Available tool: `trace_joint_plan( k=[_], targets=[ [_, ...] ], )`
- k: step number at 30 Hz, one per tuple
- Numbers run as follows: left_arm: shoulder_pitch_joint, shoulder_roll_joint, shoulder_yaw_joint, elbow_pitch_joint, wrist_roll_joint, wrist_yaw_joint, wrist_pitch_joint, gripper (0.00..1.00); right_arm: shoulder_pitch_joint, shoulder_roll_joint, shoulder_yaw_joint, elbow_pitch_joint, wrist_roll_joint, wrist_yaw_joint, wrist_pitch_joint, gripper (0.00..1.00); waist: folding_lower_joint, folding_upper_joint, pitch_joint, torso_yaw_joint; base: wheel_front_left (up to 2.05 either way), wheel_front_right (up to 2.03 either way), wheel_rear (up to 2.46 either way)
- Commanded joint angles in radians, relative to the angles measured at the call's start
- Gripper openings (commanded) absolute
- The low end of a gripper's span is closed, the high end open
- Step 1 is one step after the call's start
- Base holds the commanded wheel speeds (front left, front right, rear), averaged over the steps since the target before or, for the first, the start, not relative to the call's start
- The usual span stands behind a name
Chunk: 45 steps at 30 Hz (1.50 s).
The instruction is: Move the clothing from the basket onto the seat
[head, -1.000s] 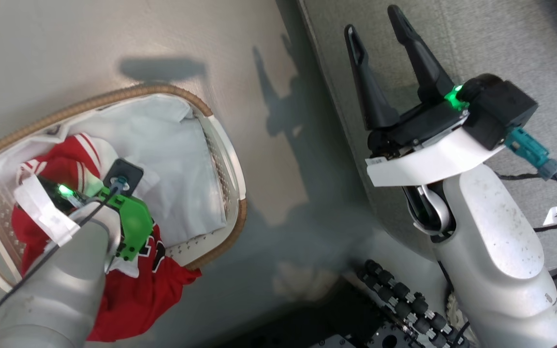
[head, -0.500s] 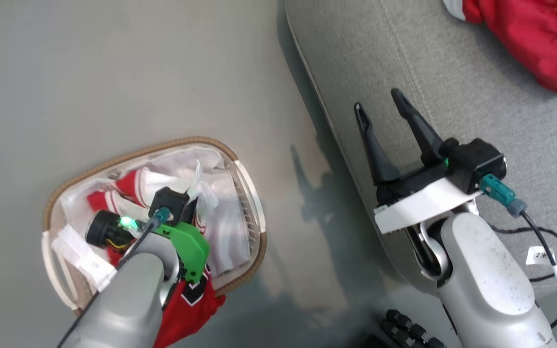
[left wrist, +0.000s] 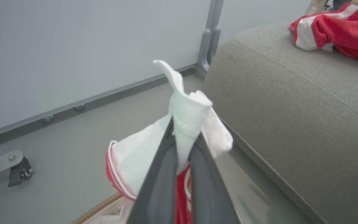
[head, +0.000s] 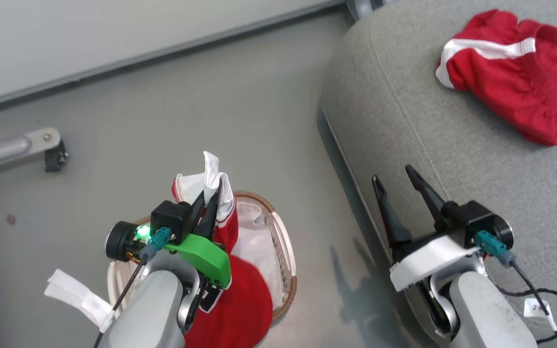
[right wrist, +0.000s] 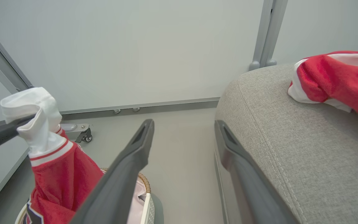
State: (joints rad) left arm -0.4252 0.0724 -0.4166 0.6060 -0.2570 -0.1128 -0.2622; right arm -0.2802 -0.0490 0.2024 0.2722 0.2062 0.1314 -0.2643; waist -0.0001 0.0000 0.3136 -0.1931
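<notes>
The jersey (head: 240,299) and shorts (head: 510,82) are soft red cloth with white panels, while the seat (head: 404,111) is matt grey woven fabric, coarse-grained, with a stitched seam. The basket (head: 281,246) has a smooth cream plastic wall pierced with holes and a rough brown woven rim; the floor (head: 211,111) is smooth and faintly glossy. The right gripper (head: 391,173) has matt dark fingers (right wrist: 127,174), seemingly plastic, the leg (head: 7,150) looks like dull grey metal, and the left gripper's guard (head: 201,256) is shiny green plastic.

Red shorts (head: 510,72) on seat (head: 404,125), basket (head: 292,285) on floor (head: 186,121)
</notes>
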Motion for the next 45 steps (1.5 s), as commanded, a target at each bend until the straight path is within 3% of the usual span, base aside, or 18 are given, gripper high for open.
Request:
trace_joint_plan(
  k=[1, 10, 18, 22, 33, 39, 45],
  targets=[
    [0.026, -0.007, 0.015, -0.03, -0.003, 0.0, -0.004, 0.0, 0.027, -0.004, 0.002, 0.006, -0.013, -0.001, 0.0, 1.0, 0.0001, 0.0, -0.123, 0.067, 0.0, 0.0, 0.0],
    [0.074, -0.019, 0.078, -0.229, -0.018, -0.009, -0.004, 0.0, 0.104, -0.004, 0.026, 0.039, -0.009, -0.001, 0.0, 1.0, 0.0001, 0.0, -0.223, 0.088, 0.0, 0.0, 0.0],
    [0.047, -0.021, 0.047, -0.37, -0.076, -0.006, -0.004, 0.0, 0.163, -0.004, 0.075, 0.086, -0.034, -0.001, 0.0, 1.0, 0.0001, 0.0, -0.282, 0.1, 0.0, 0.0, 0.0],
    [0.017, -0.021, 0.019, -0.396, -0.083, 0.006, -0.004, 0.0, 0.166, -0.004, 0.145, 0.124, -0.049, -0.001, 0.0, 1.0, 0.0001, 0.0, -0.291, 0.105, 0.0, 0.0, 0.0],
    [-0.067, -0.021, -0.099, -0.399, -0.123, 0.043, -0.004, 0.0, -0.023, -0.008, 0.361, 0.159, -0.037, -0.001, 0.0, 1.0, 0.0001, 0.0, -0.276, 0.151, 0.0, 0.0, 0.0],
    [-0.099, -0.021, -0.159, -0.393, -0.146, 0.053, -0.004, 0.0, -0.153, -0.005, 0.359, 0.191, -0.084, -0.001, 0.0, 1.0, 0.0001, 0.0, -0.258, 0.184, 0.0, 0.0, 0.0],
    [-0.116, -0.021, -0.201, -0.397, -0.174, 0.065, -0.004, 0.0, -0.173, -0.004, 0.358, 0.289, -0.07, -0.001, 0.0, 1.0, 0.0001, 0.0, -0.25, 0.218, 0.0, 0.0, 0.0]
  ],
)
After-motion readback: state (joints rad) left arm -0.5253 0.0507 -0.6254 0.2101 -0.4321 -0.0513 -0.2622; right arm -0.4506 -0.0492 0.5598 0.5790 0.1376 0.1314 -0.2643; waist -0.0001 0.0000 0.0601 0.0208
